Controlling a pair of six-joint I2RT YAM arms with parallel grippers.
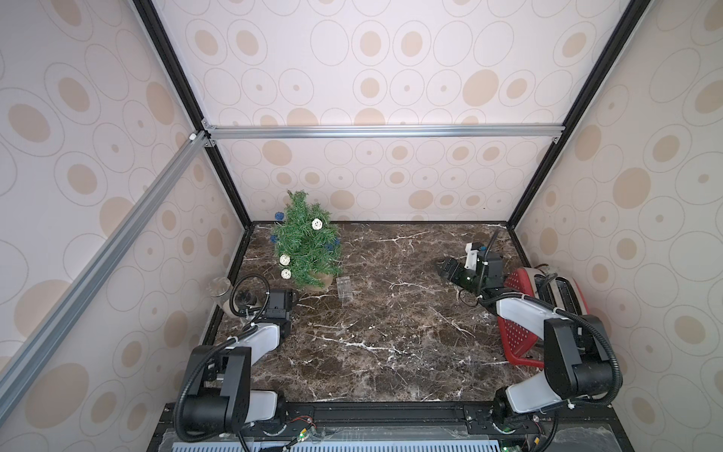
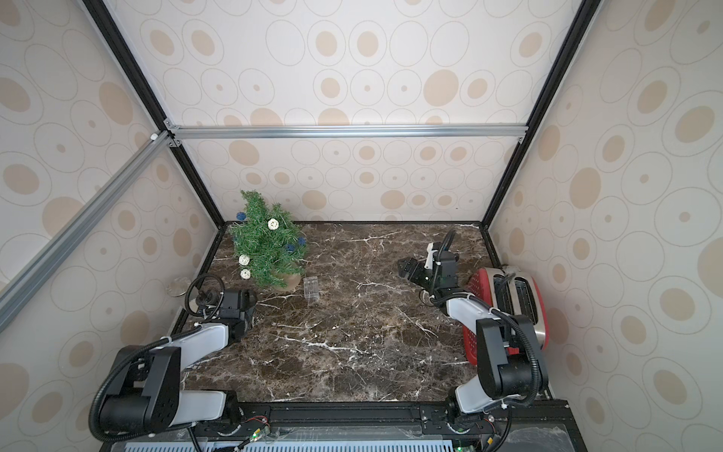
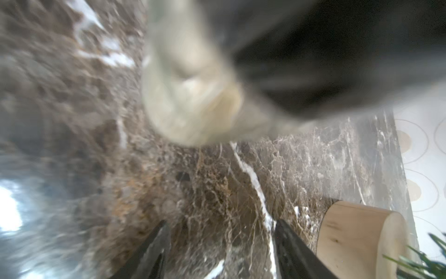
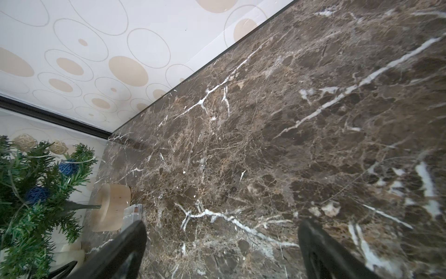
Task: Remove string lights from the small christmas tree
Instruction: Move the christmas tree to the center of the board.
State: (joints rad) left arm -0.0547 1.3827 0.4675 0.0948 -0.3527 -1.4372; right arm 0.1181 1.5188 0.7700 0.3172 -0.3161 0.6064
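Currently the string lights [image 1: 317,224] are all on the tree [image 1: 307,244], which stands at the far left of the table [image 1: 391,332]. The wire winds round it from crown to base, and cream and blue balls show on each visible side. The battery box [image 1: 344,289] lies flat on the table just right of the tree's base, long axis running near to far. I judge it the loose end of the strand.

Left gripper [image 3: 221,223]: fingers spread, bare table between them, nothing held. It sits just on the near side of the tree, a little left of the base. The lowest cream balls [image 1: 284,259] hang just beyond its wrist. A jar [image 1: 221,291] stands just left of that arm.

Right gripper [image 1: 442,272]: jaws spread wide and empty, pointing left, well apart from the tree across open table.

Judgement: the left arm is clearly nearer. The coming move turns on reaching far and slightly right, to the box or the lowest balls. Drawing the strand up along the tree's upright axis should unwind it rather than tip the tree.
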